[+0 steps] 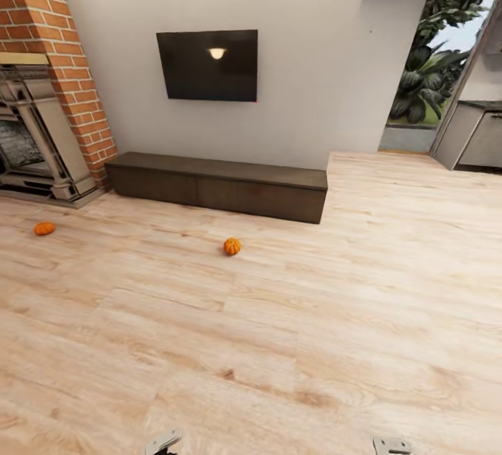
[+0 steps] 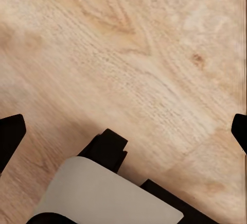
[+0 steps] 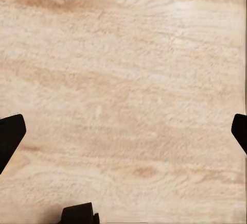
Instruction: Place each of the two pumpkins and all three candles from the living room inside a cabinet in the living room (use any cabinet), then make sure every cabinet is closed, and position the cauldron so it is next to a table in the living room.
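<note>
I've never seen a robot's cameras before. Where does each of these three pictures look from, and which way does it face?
Head view: high on the robot, facing forward and down at the long dark-brown wooden cabinet, two small orange pumpkins and a black wall television.
Left wrist view: near the left gripper, looking down at the light wooden floor, fingertips wide apart.
Right wrist view: near the right gripper, the same.
Shared: all show the floor.
</note>
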Controlling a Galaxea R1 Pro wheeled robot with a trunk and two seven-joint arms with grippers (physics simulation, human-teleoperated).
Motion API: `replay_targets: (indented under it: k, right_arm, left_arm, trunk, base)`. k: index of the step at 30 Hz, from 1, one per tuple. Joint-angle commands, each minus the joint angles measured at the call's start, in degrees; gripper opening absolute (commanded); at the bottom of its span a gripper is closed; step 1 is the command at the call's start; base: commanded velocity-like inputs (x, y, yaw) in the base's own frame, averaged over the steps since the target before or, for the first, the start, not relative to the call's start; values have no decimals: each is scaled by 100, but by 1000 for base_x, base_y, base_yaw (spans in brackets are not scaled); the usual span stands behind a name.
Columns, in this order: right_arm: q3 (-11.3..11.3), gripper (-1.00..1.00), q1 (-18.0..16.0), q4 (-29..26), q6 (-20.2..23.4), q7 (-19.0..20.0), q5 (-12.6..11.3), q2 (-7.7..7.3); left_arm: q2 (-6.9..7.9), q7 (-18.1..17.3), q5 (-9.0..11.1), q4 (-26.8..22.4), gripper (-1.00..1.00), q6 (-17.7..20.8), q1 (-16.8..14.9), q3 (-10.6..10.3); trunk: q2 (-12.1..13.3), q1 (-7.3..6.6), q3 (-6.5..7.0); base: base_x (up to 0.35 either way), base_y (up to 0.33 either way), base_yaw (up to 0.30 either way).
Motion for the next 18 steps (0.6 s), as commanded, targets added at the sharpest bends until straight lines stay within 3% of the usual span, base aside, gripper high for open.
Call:
replay_targets:
  k: [1,7,18]
  right_arm:
    - [1,100,9,-1,0,1,3,-1]
    - [2,100,18,-6,0,2,5,-1]
    - [-1,100,19,-10,0,2,6,-2]
  left_arm:
    - [0,0,0,0,100,0,0,0]
    - [0,0,3,0,100,0,0,0]
    - [0,0,0,0,100,-5,1,0]
  trunk:
    - [0,0,5]
    - [0,0,34]
    - [0,0,88]
  base:
    - [1,0,-281]
    - [47,60,-281]
    - [183,225,-280]
